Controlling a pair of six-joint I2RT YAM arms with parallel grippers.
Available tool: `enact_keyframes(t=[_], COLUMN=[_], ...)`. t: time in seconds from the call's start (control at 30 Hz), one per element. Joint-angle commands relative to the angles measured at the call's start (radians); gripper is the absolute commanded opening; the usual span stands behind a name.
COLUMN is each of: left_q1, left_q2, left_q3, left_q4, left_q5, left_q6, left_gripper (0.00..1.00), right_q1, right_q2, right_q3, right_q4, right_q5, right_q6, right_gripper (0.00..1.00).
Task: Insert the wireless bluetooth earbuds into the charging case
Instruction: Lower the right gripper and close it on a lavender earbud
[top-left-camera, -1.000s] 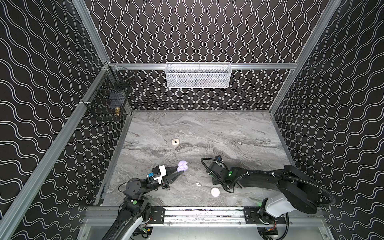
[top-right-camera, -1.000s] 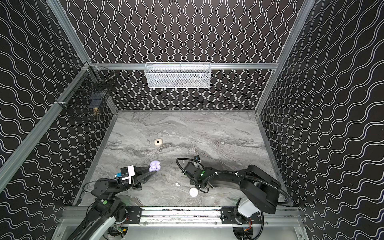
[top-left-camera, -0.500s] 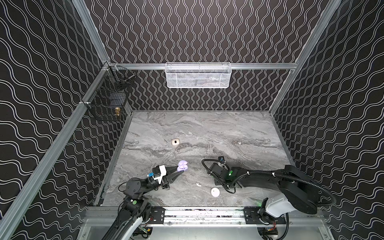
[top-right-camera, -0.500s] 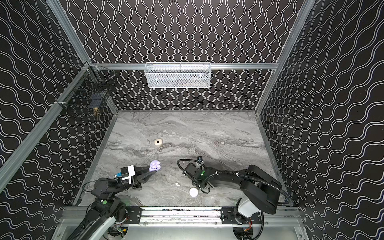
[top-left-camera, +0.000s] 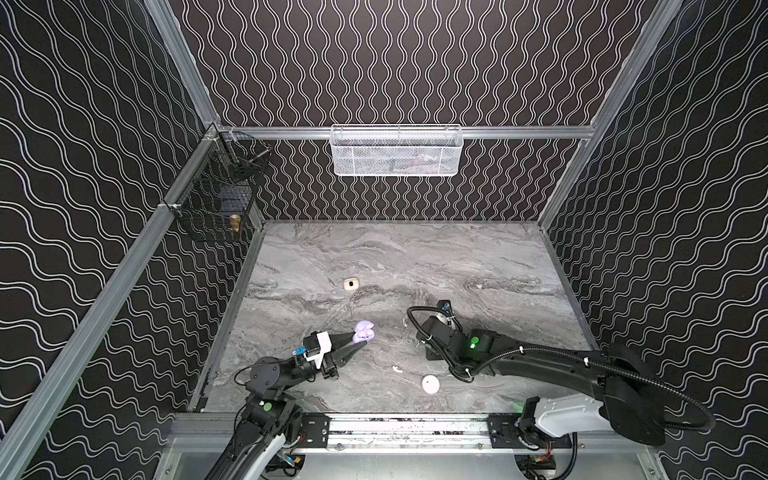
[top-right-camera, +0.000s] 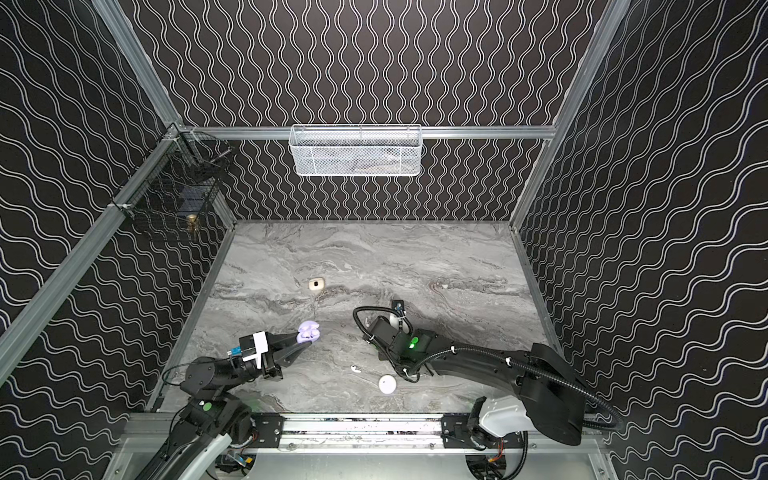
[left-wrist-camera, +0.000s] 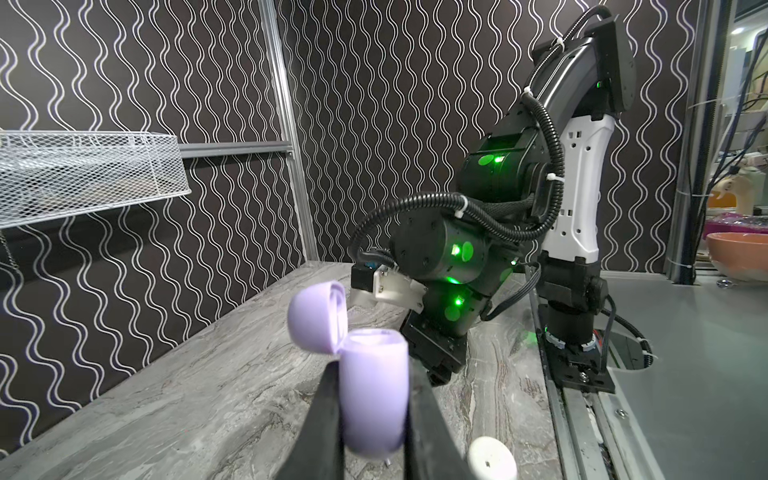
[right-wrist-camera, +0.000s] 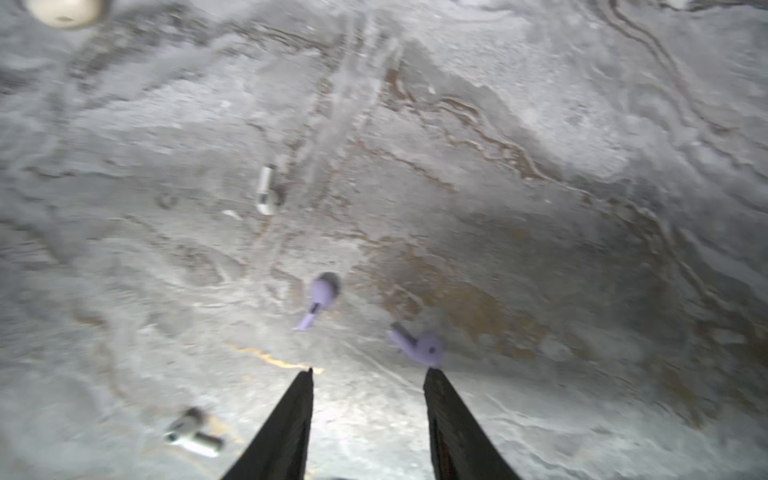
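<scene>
Well above the grey marble table (top-left-camera: 457, 257), your left gripper (top-left-camera: 360, 341) is clamped on the lavender case (left-wrist-camera: 372, 395), whose lid (left-wrist-camera: 311, 316) is open. Your right gripper (right-wrist-camera: 370, 376) hovers half open and empty over two lavender earbuds (right-wrist-camera: 419, 347) lying flat. I think this is the pick-up step. The nearer earbud's stem (right-wrist-camera: 401, 332) points toward its twin (right-wrist-camera: 322, 297), so set the fingers (right-wrist-camera: 436, 399) across that stem, then descend.

black left arm (top-left-camera: 266, 376) and right arm (top-left-camera: 540, 365); white covers (top-left-camera: 569, 415), ribbed cables (left-wrist-camera: 415, 203), green lights (top-left-camera: 473, 341).
</scene>
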Motion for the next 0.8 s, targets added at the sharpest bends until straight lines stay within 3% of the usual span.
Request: enact_keyframes(t=[0.0,0.17,0.77], left_q1=[-0.001,-0.001,0.000], left_q2=[-0.017,-0.035,-0.098], left_q3=[0.011,0.009,0.028], left_q4=[-0.039,-0.055,-0.192], left_q5=[-0.033,-0.055,-0.157], left_q6=[0.018,0.026,0.055], left_gripper=[0.00,0.00,0.00], right_q1=[0.002,-0.005,-0.066], right_q2=[0.025,0.126,0.342], right_q3=[0.015,0.062,0.112], right_q4=[0.091,0.084,0.147], right_q5=[-0.037,-0.036,-0.149], right_q6=[0.005,0.032,0.008], right_gripper=[0.48,0.55,0.50])
